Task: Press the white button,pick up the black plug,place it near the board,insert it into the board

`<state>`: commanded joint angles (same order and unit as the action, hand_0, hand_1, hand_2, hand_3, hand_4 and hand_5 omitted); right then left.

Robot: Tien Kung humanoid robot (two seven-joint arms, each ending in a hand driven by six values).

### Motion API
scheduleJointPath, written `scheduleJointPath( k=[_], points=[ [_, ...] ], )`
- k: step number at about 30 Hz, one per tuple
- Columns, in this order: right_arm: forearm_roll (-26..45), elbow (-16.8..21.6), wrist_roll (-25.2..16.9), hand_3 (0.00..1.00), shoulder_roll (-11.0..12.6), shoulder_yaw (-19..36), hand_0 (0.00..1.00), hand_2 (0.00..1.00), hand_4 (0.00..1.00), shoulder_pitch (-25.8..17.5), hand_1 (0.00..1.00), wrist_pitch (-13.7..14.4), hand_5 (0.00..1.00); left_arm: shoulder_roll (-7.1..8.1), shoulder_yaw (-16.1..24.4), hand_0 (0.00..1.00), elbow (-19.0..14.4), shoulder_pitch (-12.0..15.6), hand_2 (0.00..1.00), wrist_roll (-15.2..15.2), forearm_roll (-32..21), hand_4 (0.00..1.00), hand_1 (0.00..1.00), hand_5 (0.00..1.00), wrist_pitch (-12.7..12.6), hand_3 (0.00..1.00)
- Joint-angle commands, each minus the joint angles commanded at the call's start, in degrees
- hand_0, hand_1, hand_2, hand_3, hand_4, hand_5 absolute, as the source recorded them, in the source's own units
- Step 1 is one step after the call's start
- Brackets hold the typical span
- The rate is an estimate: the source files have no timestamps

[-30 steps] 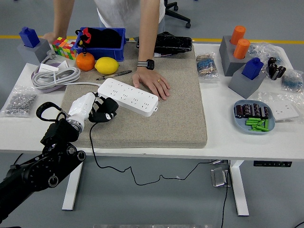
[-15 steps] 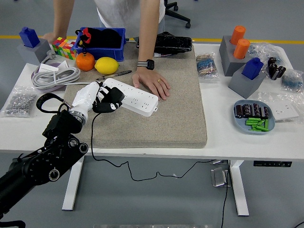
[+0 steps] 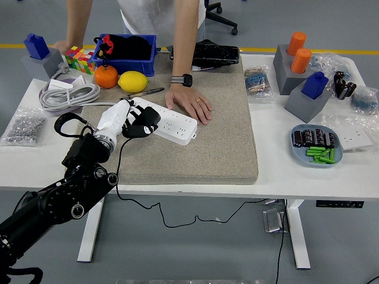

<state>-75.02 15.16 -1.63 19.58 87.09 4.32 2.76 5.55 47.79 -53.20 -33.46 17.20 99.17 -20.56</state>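
Print cannot be read on anything here at this size. Since a second ago the left hand (image 3: 127,121) has carried the black plug (image 3: 144,127) up from the mat's left part to the near left end of the white power strip (image 3: 161,120), its fingers curled round the plug, whose cord hangs off the surface's near edge. The strip lies at a slant on the grey felt mat (image 3: 195,142), and a person's hand (image 3: 190,102) rests flat on the mat, just at the strip's far right end, as it did before. Behind the strip a blue bin (image 3: 121,65) holds a black pouch; well right of the strip a blue dish (image 3: 296,141) holds green and dark batteries on the white surface (image 3: 278,171).
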Motion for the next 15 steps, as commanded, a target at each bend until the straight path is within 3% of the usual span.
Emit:
scheduleJointPath(
  k=[15],
  points=[
    [0.17, 0.01, 0.00, 0.579, 0.00, -0.41, 0.671, 0.571, 0.636, -0.38, 0.608, -0.02, 0.348, -1.92, -1.62, 0.240, 6.10, -2.38, 0.246, -0.68, -2.46, 0.378, 0.227, 0.002, 0.02, 0.523]
  ],
)
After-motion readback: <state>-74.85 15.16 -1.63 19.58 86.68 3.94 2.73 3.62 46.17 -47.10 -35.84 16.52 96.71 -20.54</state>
